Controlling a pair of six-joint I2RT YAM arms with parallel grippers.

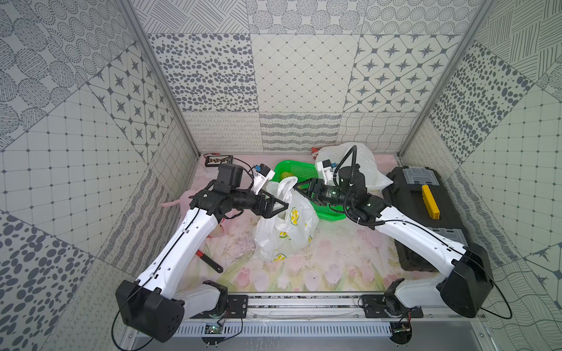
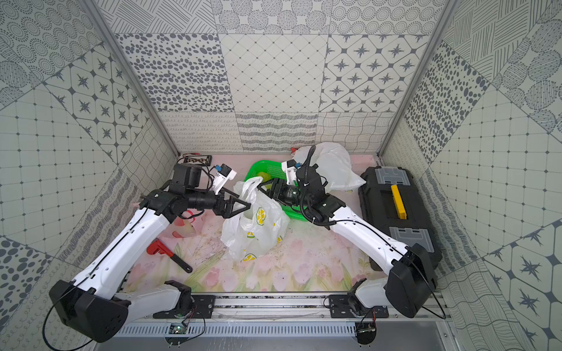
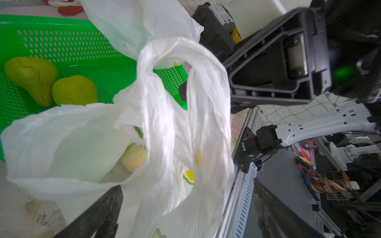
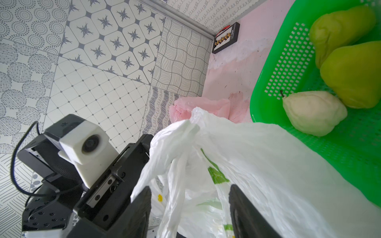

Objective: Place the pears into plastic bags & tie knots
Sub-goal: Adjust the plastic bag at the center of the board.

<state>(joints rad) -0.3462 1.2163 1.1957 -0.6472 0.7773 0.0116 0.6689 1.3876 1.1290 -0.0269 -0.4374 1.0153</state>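
The lemon-print plastic bag point(image 1: 287, 226) point(image 2: 257, 225) stands mid-table with its handles point(image 3: 185, 99) raised. A cream pear point(image 3: 134, 157) lies inside it. My left gripper point(image 1: 281, 209) point(image 2: 243, 210) is open at the bag's mouth, jaws wide on either side of the handles. From the other side my right gripper point(image 4: 189, 186) point(image 1: 301, 191) is open too, with handle plastic hanging loose between its fingers. Two green pears point(image 4: 340, 26) point(image 4: 354, 74) and a cream pear point(image 4: 313, 113) lie in the green basket point(image 1: 304, 168). A plain white bag point(image 1: 365, 164) sits at the back right, and a pink bag point(image 4: 198, 107) at the left.
A black toolbox point(image 1: 425, 212) with a yellow handle fills the right side under my right arm. A red wrench point(image 2: 167, 252) lies front left. A small black board point(image 1: 219, 159) sits in the back left corner. Patterned walls close in three sides.
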